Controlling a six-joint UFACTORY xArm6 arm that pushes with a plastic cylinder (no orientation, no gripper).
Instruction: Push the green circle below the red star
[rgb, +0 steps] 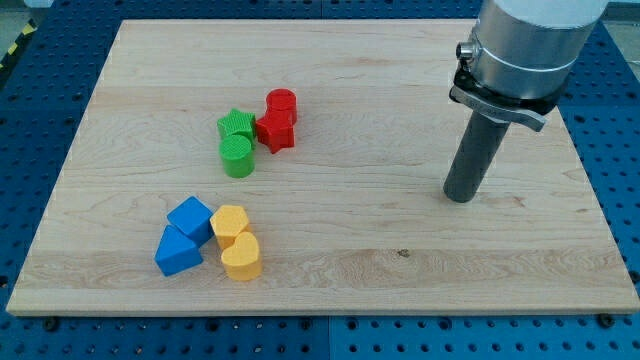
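The green circle (237, 156) sits on the wooden board, just below the green star (237, 126) and to the lower left of the red star (275, 131). A red cylinder (281, 104) touches the red star from above. These blocks form one tight cluster left of the board's middle. My tip (459, 196) rests on the board far to the view's right of the cluster, touching no block.
A blue cube (190, 217) and a blue triangular block (177, 253) lie at the lower left, beside a yellow hexagon-like block (230, 222) and a yellow rounded block (242, 257). The wooden board (350, 260) lies on a blue perforated table.
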